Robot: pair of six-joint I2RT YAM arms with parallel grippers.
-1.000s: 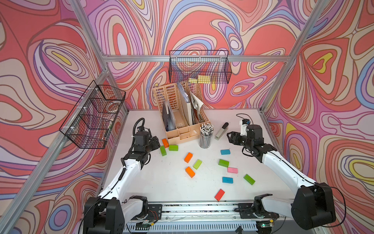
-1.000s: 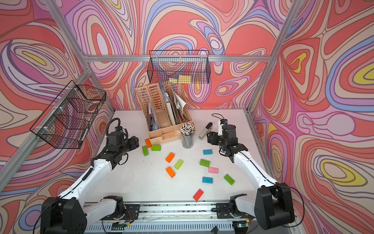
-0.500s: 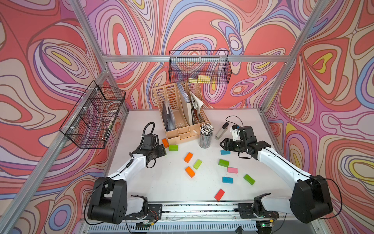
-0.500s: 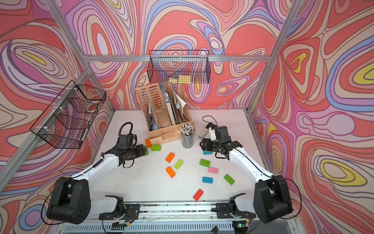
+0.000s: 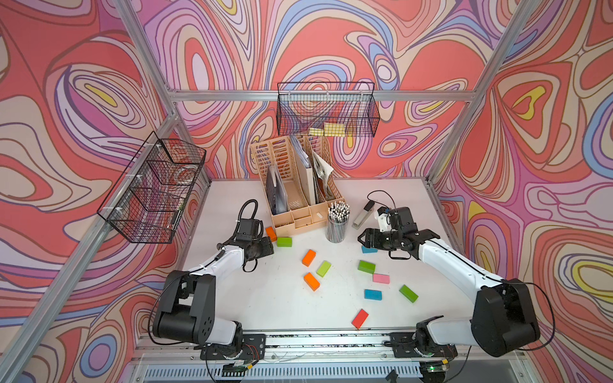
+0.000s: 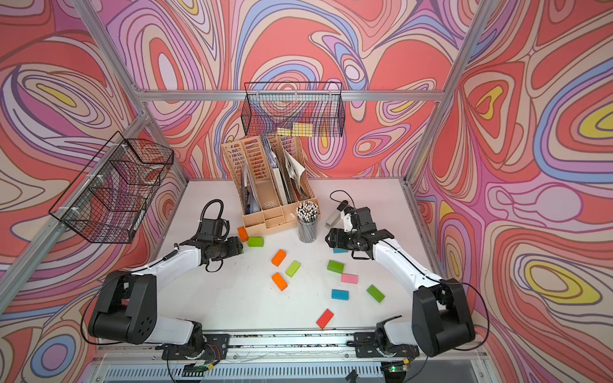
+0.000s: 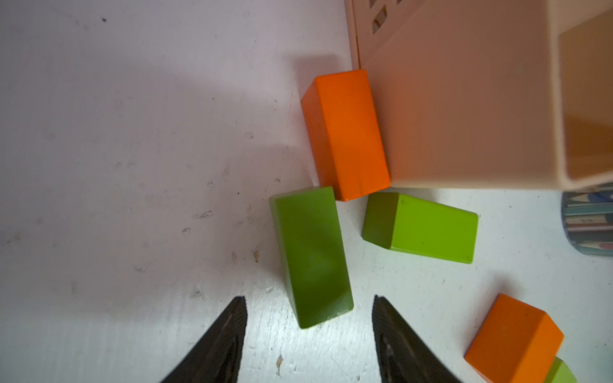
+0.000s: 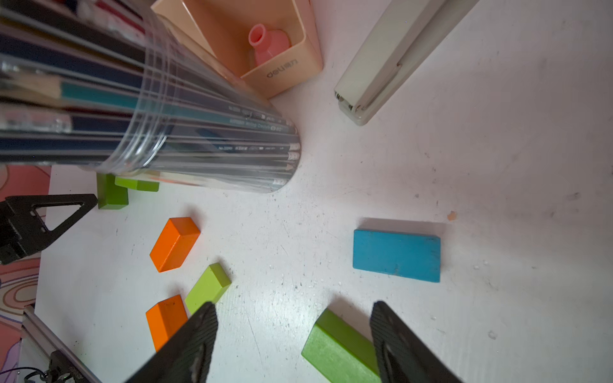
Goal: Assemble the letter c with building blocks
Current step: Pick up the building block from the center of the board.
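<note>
Building blocks lie scattered flat on the white table (image 5: 232,298): orange (image 5: 308,257), light green (image 5: 323,268), orange (image 5: 311,281), green (image 5: 366,266), pink (image 5: 380,278), blue (image 5: 373,294), green (image 5: 408,293) and red (image 5: 360,318). My left gripper (image 5: 268,247) is open and low. The near end of a dark green block (image 7: 311,258) sits between its fingertips (image 7: 232,318) with a gap on each side. An orange block (image 7: 346,132) and a green one (image 7: 421,228) lie just beyond. My right gripper (image 5: 363,238) is open over a blue block (image 8: 396,255), with a green block (image 8: 338,348) by one finger.
A beige file organiser (image 5: 298,199) stands at the back, with the orange block against its corner. A clear pencil cup (image 5: 336,225) and a white stapler (image 5: 363,214) stand close to the right gripper. Wire baskets (image 5: 326,109) (image 5: 156,192) hang on the walls.
Both arms have stretched in and dropped toward the table. The left gripper has come down around the dark green block's end. The right gripper has swung left toward the pencil cup.
</note>
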